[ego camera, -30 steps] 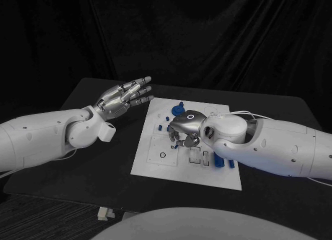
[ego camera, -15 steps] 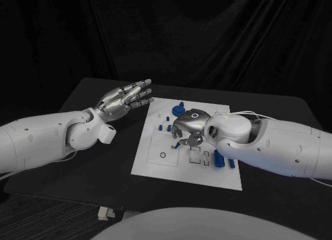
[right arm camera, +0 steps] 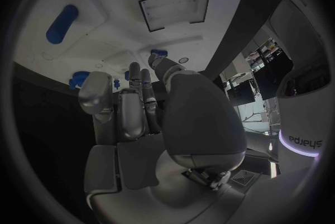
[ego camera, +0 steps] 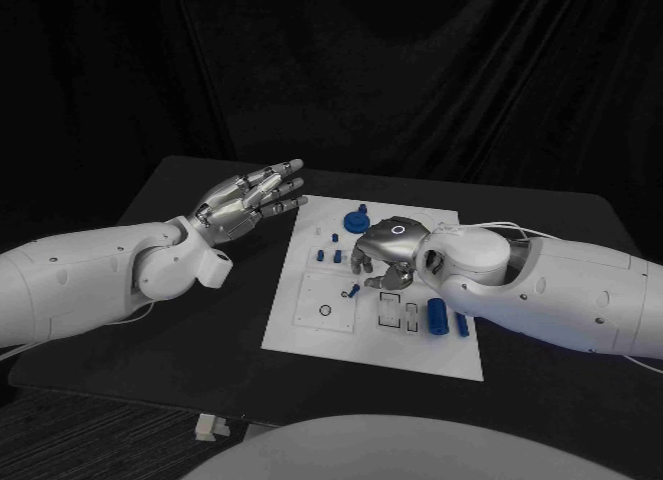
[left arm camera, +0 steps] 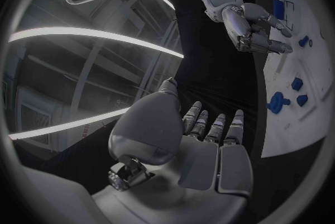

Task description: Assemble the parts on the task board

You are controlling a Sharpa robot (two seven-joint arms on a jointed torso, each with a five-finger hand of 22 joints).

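Your right hand (ego camera: 383, 250) sits at the centre of the head view, palm down over the middle of the task board (ego camera: 310, 335). Its fingers (right arm camera: 137, 87) curl down toward the white plate; in the right wrist view a small blue piece (right arm camera: 158, 54) lies at the tip of one finger, but you cannot tell whether it is pinched or merely touched. Just left of that hand in the head view, a short blue part (ego camera: 354, 291) lies tilted on the board beside the fingers.

Your left hand (ego camera: 249, 197) hovers at the upper left of the head view, above the black counter (ego camera: 158, 360) and just off the board's far left corner. Its fingers (left arm camera: 208, 128) are straight and slightly apart, and it holds nothing.

The board lies at the middle of the counter, its long side running from near edge to far edge. A larger round blue part (ego camera: 357, 218) stands near the board's far edge, with three small blue pegs (ego camera: 321, 255) below it. Two oblong blue parts (ego camera: 438, 317) lie at the board's right side, partly under your right arm. A ring outline (ego camera: 321, 311) and two rectangular recesses (ego camera: 398, 315) are marked on the near half of the board.
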